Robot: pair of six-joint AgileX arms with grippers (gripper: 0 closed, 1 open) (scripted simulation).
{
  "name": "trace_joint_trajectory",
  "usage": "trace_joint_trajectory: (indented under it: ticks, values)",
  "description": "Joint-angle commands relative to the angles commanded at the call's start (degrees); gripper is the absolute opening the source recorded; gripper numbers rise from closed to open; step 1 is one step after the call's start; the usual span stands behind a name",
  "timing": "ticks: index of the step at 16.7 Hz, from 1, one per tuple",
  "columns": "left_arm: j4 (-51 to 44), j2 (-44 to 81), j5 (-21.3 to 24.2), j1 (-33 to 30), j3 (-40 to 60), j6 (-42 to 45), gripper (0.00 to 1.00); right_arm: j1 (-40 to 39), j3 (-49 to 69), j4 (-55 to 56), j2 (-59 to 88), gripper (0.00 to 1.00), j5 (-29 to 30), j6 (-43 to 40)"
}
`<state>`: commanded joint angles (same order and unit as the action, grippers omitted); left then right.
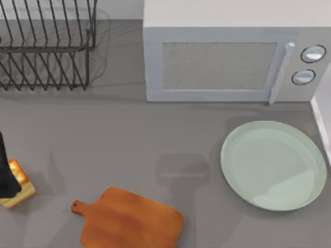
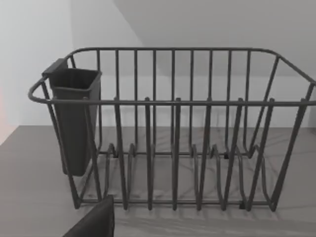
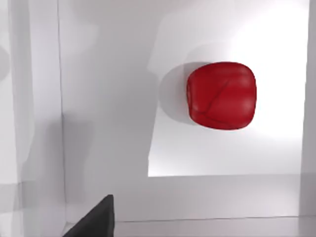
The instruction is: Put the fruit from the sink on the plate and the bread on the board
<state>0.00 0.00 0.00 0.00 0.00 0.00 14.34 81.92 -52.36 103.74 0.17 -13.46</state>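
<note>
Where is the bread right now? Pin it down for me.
In the top view the bread sits on the table at the far left edge, just left of the board's handle, with a dark part of the left arm overlapping its left side.

The bread (image 1: 16,185) is sitting at the top view's left edge, partly covered by a dark arm part (image 1: 5,170) that the edge is cutting off. The board (image 1: 129,219) is running off the bottom edge, the wire rack (image 1: 46,46) off the top and left. In each wrist view one dark pincer finger (image 2: 94,222) (image 3: 94,219) is poking in, so the finger spacing is not showing.
</note>
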Motion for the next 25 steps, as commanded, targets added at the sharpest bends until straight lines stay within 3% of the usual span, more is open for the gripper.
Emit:
trace_joint_trajectory:
  ticks: [6, 14, 25]
  values:
    - [0.0, 0.0, 0.0, 0.0, 0.0, 0.0, 1.0, 2.8, 16.4, -10.1, 20.1, 1.0, 0.0, -2.6]
    - [0.0, 0.0, 0.0, 0.0, 0.0, 0.0, 1.0, 2.9, 18.6, -11.4, 23.0, 1.0, 0.0, -2.9]
    - [0.0, 0.0, 0.0, 0.0, 0.0, 0.0, 1.0, 3.1, 8.2, 13.8, 37.4, 1.0, 0.2, -2.7]
